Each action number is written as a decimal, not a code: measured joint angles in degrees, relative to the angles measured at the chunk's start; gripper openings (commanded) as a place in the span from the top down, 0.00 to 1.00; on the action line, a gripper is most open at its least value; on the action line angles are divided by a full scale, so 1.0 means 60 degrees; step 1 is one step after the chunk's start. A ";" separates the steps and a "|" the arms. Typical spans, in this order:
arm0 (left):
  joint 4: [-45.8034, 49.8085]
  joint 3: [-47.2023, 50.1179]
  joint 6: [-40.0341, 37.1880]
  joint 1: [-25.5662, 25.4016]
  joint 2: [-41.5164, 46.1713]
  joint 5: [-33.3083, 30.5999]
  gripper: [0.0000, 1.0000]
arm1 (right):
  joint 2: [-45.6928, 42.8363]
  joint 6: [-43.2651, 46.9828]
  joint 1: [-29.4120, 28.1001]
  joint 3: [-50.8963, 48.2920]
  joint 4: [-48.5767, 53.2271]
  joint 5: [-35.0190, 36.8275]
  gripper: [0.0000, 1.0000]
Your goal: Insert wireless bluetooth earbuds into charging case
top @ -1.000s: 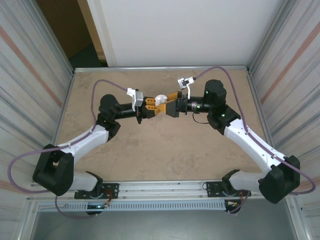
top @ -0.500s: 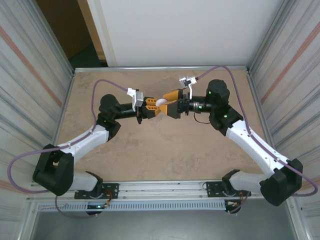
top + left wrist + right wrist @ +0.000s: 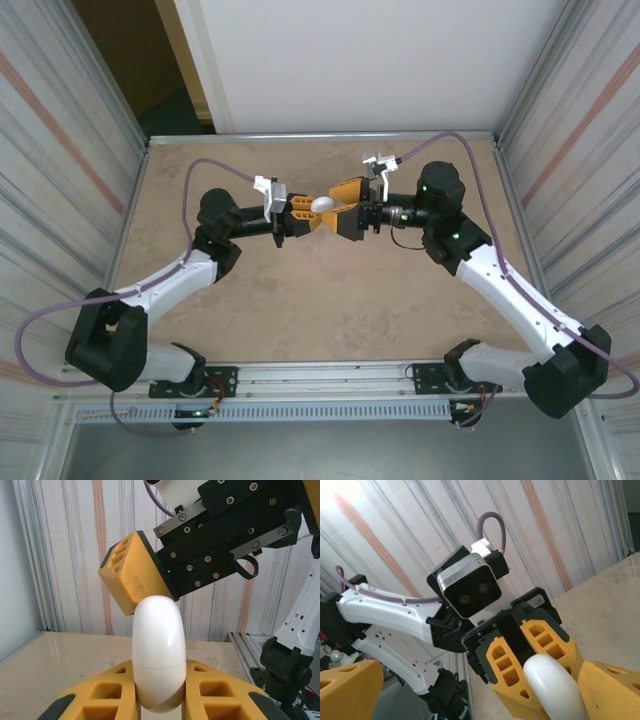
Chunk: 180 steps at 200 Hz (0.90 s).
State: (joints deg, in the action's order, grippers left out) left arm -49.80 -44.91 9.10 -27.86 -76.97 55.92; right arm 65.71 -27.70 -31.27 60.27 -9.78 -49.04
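Left pincer (image 3: 160, 702) clamped on white case (image 3: 159, 645); right pincer (image 3: 337, 207) spread (flanking it); table (image 3: 330, 300) edges well apart.

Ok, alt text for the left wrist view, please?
A closed white charging case stands upright, clamped in the yellow jaws of the left gripper. One yellow jaw of the open right gripper, entering from the upper right, meets the case's top; tan table and striped wall behind.
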 measured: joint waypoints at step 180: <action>0.0812 0.0000 -0.0011 0.0000 0.0368 -0.0776 1.00 | -0.1843 -0.0135 0.1242 -0.3348 -0.1024 0.1705 0.01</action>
State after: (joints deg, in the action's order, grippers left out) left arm -44.93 -44.91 9.04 -27.86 -74.76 51.27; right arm 54.65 -28.51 -23.81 40.18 -15.92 -38.81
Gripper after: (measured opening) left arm 0.200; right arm 0.989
